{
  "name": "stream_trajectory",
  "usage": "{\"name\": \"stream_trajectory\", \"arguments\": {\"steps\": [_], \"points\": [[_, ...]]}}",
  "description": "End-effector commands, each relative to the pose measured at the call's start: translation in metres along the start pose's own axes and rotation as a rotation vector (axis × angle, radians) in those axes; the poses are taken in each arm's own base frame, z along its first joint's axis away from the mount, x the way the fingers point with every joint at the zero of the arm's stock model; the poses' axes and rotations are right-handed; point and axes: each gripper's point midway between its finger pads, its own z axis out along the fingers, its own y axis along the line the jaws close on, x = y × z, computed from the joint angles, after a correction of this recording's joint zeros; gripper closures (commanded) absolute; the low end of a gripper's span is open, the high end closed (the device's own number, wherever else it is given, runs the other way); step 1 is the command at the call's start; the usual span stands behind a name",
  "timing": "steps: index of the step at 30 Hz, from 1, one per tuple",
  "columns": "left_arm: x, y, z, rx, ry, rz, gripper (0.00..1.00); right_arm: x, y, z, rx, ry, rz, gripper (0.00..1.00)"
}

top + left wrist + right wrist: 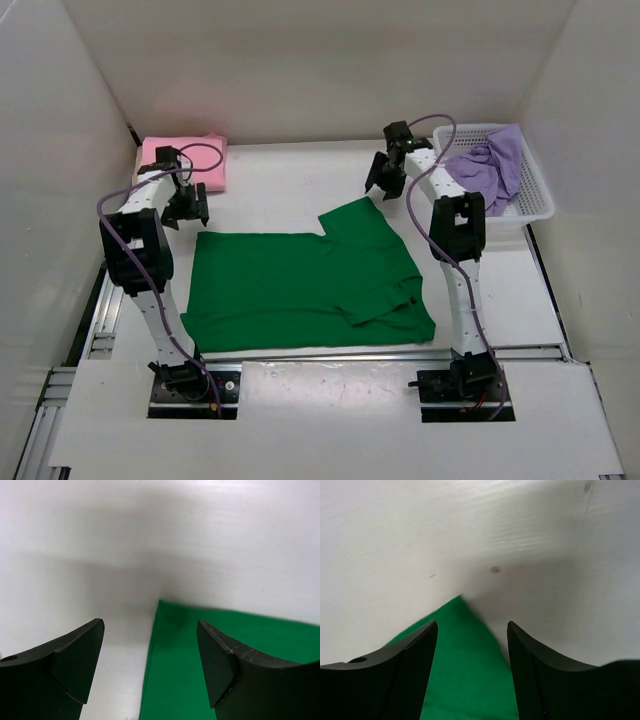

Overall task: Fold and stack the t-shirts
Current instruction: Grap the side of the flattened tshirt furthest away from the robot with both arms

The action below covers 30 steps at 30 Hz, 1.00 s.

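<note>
Top external view: we hover the left gripper (187, 212) and right gripper (385, 180), both open and empty, over far corners of the green t-shirt (300, 285), best pinched together.

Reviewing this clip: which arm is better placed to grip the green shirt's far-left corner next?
Left, likely. The left pincer, open, hangs right at that corner of the bright green cloth t-shirt; its wrist view shows the corner just ahead. The right pincer is over the shirt's far right point instead.
</note>
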Motion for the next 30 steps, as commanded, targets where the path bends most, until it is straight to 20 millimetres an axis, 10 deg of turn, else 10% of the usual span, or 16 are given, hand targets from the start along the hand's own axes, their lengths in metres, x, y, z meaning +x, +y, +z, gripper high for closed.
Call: {"name": "stream_trajectory", "arguments": {"steps": [1, 12, 20, 26, 30], "points": [[-0.029, -0.018, -0.001, 0.094, -0.078, 0.004, 0.14, -0.006, 0.004, 0.018, 0.006, -0.023, 0.119, 0.38], [0.031, -0.033, 0.036, 0.117, 0.103, 0.029, 0.14, 0.074, -0.005, 0.049, 0.064, 0.16, 0.016, 0.37], [0.038, -0.032, 0.054, 0.107, 0.14, 0.03, 0.46, 0.083, -0.005, 0.045, 0.073, 0.179, 0.009, 0.95], [0.047, -0.037, 0.034, 0.122, 0.125, 0.038, 0.87, 0.099, 0.001, 0.017, 0.011, 0.214, 0.012, 1.0], [0.046, -0.029, 0.008, 0.067, 0.071, 0.049, 0.9, 0.11, 0.018, -0.037, -0.127, 0.192, -0.003, 1.0]]}}
